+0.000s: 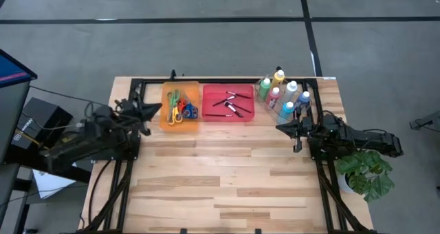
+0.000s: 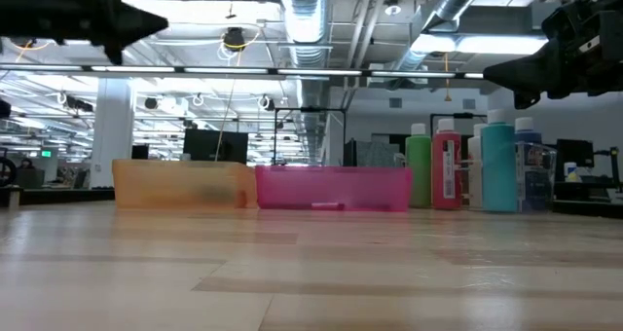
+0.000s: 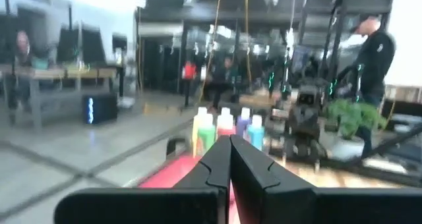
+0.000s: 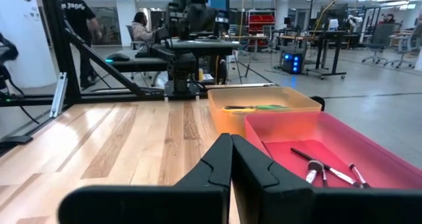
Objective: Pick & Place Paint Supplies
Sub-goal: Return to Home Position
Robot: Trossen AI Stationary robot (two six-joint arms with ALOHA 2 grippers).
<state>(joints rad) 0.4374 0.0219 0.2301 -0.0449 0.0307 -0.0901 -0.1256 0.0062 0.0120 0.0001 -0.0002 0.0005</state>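
Overhead, on the pale wooden counter (image 1: 220,172), a translucent orange plastic bin (image 1: 180,84) holds the small coloured-handled scissors (image 1: 180,109). Just beside it, a pink plastic bin (image 1: 228,119) holds the thin dark-handled brushes (image 1: 230,103). The small squeeze bottles of paint (image 1: 282,93) stand upright in a group beside the pink bin. The left jaws sit just beside the orange bin's corner and the right jaws just beside the bottles.

Low view: the bins sit level and the bottles (image 2: 467,165) upright. Both arms hang above them, off the counter.

Left wrist view: the left jaws are clenched on nothing and point toward the bottles (image 3: 224,128).

Right wrist view: the right jaws are clenched and empty, facing the orange bin (image 4: 264,97) and the pink bin (image 4: 310,128).

Assessment: the main hazard is the right arm's withdrawal. A sideways swing or a dip could clip the nearest bottle and topple the group. A lesser hazard is the left jaws catching the orange bin's rim and dragging it. The potted green plant (image 1: 368,172) beside the right arm could snag.
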